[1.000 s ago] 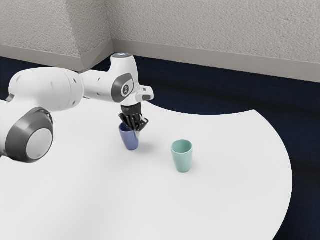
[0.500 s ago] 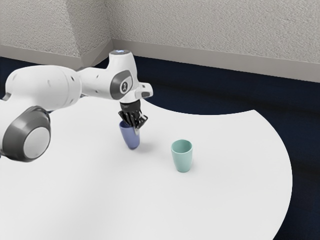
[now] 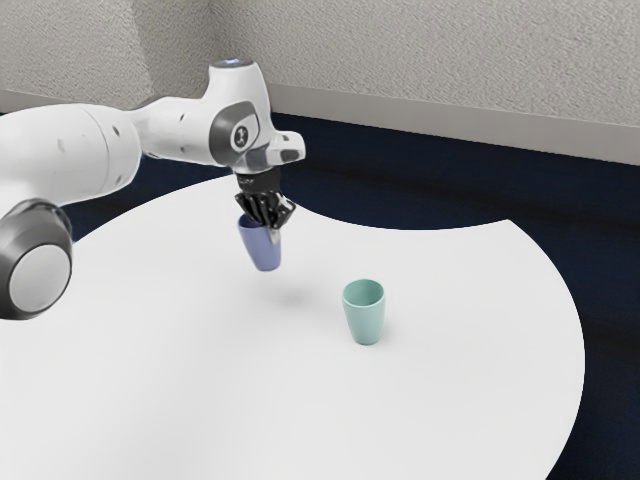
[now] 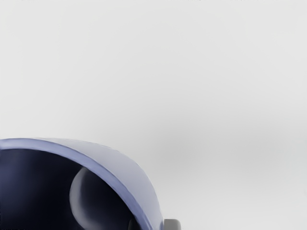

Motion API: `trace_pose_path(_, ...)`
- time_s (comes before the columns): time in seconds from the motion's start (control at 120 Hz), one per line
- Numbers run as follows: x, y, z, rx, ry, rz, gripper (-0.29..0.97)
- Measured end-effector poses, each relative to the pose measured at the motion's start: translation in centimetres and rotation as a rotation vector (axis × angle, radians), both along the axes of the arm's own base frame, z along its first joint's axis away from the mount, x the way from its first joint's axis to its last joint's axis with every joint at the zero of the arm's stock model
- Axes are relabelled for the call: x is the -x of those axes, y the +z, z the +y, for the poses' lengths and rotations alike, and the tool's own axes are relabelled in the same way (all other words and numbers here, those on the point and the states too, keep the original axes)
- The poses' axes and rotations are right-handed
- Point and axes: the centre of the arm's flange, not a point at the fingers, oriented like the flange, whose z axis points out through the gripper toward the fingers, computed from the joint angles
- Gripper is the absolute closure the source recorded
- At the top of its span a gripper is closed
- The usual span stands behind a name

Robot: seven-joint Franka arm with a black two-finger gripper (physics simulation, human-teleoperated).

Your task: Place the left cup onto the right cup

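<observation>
Above the white table (image 3: pixel 200 400), toward the exterior view's left, the blue cup (image 3: pixel 262 250) is held clear of the surface — a faint shadow (image 3: pixel 292 297) is cast on the tabletop below it, slightly toward the exterior view's right. The cup is gripped at its rim by the black gripper (image 3: pixel 268 218), whose fingers are clamped on the wall from two sides. It is tilted a little, its base leaning toward the exterior view's right. The teal cup (image 3: pixel 363 312) is seen standing upright on the table, well apart from the blue one and further toward the exterior view's right. From the wrist view, the blue cup's rim and dark interior are seen just under the hand, with bare white tabletop beyond.
</observation>
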Motion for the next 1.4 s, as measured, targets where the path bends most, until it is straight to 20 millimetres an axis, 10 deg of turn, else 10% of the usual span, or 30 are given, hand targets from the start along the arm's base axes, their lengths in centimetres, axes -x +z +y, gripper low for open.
trace_pose_path(0.567, 3.5, 7.7, -7.9, -0.016, -0.139, -0.042, 0.78)
trace_pose_path(1.4, 5.5, 8.4, -17.7, -0.030, -0.301, -0.054, 0.78)
